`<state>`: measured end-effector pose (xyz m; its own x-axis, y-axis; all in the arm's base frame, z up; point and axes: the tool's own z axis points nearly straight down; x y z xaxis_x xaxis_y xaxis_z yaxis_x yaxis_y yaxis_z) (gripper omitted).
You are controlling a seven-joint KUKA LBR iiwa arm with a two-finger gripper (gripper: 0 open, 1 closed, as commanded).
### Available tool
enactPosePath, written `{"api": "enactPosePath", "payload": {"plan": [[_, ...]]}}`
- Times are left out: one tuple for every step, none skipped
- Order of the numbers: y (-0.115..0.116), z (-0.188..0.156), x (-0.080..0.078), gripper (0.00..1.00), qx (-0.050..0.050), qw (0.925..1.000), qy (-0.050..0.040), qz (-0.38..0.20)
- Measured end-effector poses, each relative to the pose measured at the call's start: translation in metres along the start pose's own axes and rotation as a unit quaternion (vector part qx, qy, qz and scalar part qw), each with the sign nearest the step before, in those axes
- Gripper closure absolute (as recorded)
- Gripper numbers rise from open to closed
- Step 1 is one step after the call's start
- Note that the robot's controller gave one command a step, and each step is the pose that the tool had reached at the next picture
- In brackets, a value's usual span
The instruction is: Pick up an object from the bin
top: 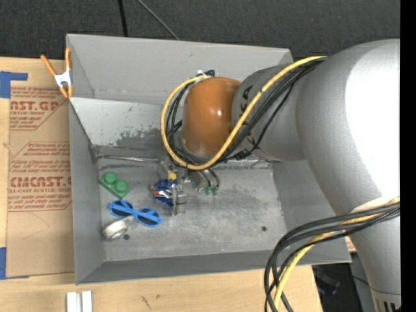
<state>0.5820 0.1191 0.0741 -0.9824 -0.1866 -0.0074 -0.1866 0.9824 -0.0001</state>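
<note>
My gripper [177, 197] reaches down near the middle of the bin floor, under the orange wrist cover. A small blue and white thing [162, 191] lies right at its fingertips, on their left side; I cannot tell whether it sits between the fingers. A flat blue X-shaped piece [134, 213] lies a little further left and toward the front. Beside it, near the front left corner, rests a small silver-white ring-like piece [116, 229]. A green block with two round studs [114, 184] sits by the left wall.
The arm and its cables cover the right half of the bin and hide the back wall's middle. Bare floor shows at the front right of the gripper.
</note>
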Motion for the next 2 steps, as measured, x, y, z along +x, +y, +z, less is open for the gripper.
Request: {"api": "enactPosePath", "payload": {"plan": [[0.019, -0.099, 0.000, 1.00, -0.001, 0.9999, -0.0014, 0.013], [0.020, -0.269, -0.009, 1.00, 0.000, 0.9996, -0.0028, 0.027]]}}
